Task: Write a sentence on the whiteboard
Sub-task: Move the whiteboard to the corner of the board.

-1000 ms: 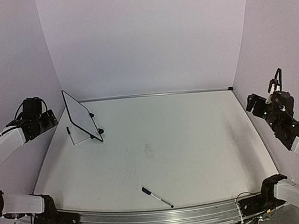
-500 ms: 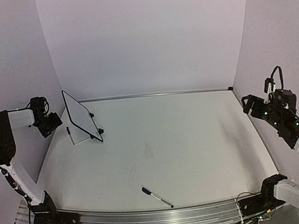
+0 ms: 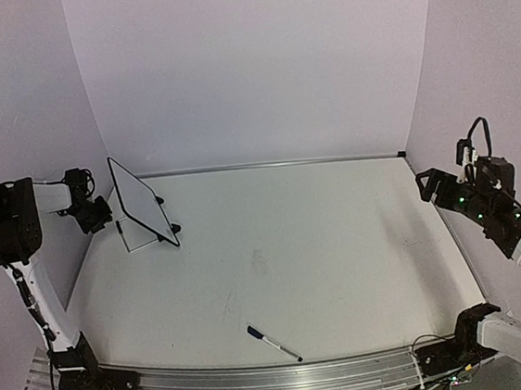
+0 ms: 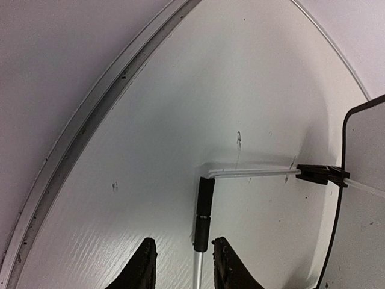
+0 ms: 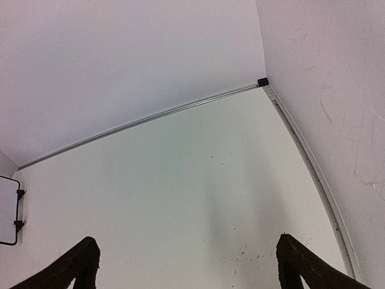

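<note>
The whiteboard (image 3: 143,202) stands tilted on its stand at the table's back left, and its white face shows at the edge of the left wrist view (image 4: 364,138) and the right wrist view (image 5: 7,209). The sentence is not written yet. My left gripper (image 3: 95,215) is just left of the board, low at the table. Its jaws (image 4: 183,265) are narrowed around the black-tipped metal leg of the stand (image 4: 204,208), with a gap on both sides. My right gripper (image 3: 427,185) hangs open over the table's right side (image 5: 186,265), nothing between its fingers.
A blue-capped marker (image 3: 273,343) lies near the table's front edge, in the middle. A metal rail (image 4: 90,126) runs along the table's left edge beside my left gripper. Purple walls close in the left, back and right sides.
My left arm has swung in toward the board's stand and its jaws have narrowed around the stand's leg. My right gripper has drifted slightly left, still wide open.
</note>
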Motion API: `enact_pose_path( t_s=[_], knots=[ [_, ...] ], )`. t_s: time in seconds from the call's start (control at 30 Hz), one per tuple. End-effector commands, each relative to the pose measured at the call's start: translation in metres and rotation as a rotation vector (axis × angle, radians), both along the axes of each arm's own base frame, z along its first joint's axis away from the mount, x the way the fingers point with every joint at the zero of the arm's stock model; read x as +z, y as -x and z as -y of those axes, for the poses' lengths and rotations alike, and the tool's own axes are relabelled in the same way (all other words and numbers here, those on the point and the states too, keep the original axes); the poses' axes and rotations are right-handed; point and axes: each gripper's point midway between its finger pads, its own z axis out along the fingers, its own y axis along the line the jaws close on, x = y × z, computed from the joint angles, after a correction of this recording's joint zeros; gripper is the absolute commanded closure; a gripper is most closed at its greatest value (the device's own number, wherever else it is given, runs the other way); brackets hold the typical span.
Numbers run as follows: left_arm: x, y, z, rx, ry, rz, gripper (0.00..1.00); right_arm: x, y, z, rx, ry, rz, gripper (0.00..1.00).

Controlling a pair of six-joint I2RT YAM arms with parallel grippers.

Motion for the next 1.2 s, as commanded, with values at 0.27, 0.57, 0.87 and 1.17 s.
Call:
enact_pose_path(
  t_s=[0.27,0.57,0.87,1.17],
  knots=[
    [-0.019,-0.026,0.004,-0.032,0.011,-0.070,0.69,0.015,0.001,-0.004,0.018,-0.029,0.018,0.02],
    [-0.034,-0.030,0.012,-0.066,0.013,-0.106,0.71,0.008,0.000,-0.004,0.014,-0.031,0.000,0.02],
    [-0.047,-0.034,0.020,-0.098,0.026,-0.134,0.82,0.001,-0.002,-0.002,0.002,-0.025,-0.018,0.02],
    [-0.054,-0.034,0.026,-0.127,0.040,-0.145,0.97,-0.001,-0.001,-0.001,-0.002,-0.023,-0.021,0.02]
  ],
)
